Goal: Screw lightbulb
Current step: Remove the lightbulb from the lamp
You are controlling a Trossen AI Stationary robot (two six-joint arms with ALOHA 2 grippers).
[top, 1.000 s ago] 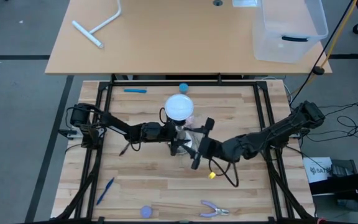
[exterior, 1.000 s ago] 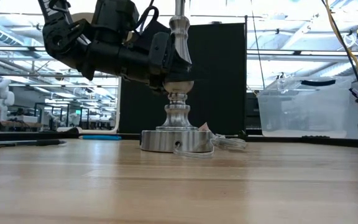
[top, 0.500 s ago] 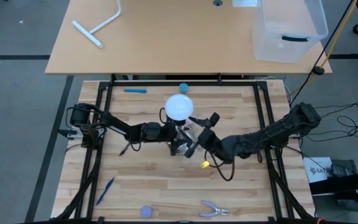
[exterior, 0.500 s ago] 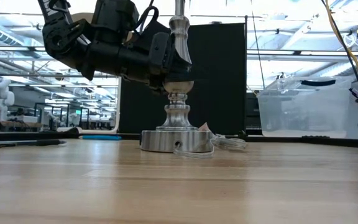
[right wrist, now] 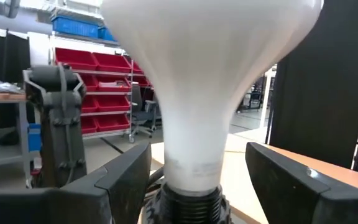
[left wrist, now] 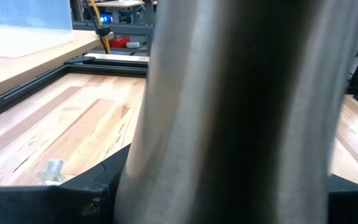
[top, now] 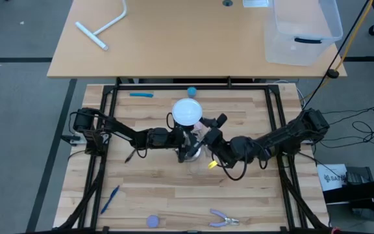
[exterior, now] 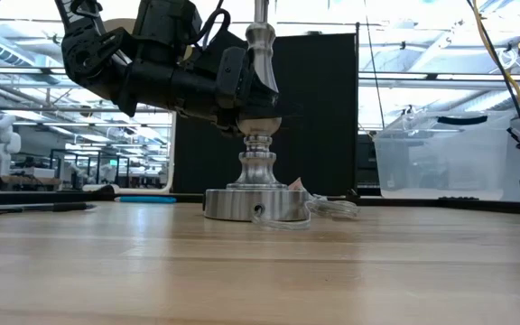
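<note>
The white frosted lightbulb [top: 187, 112] stands upright with its narrow neck [right wrist: 191, 165] in the black socket [right wrist: 188, 202] on top of the silver round-based stand [exterior: 258, 200]. The stand rests by its base on the table. My left gripper [top: 184, 148] reaches in from the table's left and is shut on the stand's stem. My right gripper [top: 210, 128] is open just right of the bulb. In the right wrist view its fingers [right wrist: 120, 180] stand on either side of the bulb's neck with small gaps. My left gripper pinches the stand's silver stem [left wrist: 229, 112] between its two fingers, above the stepped foot [exterior: 260, 167]. The fingers come level from the table's left and lie across the upright stem. The stand stays upright with its base on the table.
A small blue ball [top: 191, 91] and a blue pen [top: 141, 95] lie near the far edge. A yellow piece [top: 211, 164] hangs on the right arm's cable. Another pen [top: 111, 198], a blue cap [top: 152, 221] and pliers [top: 224, 220] lie near the front. A clear bin [top: 300, 29] stands on the far table.
My right gripper has swung toward the table's far edge and in toward the bulb, turning as it went, and now has its fingers on either side of the bulb's neck. The bulb and the stand have stayed put.
</note>
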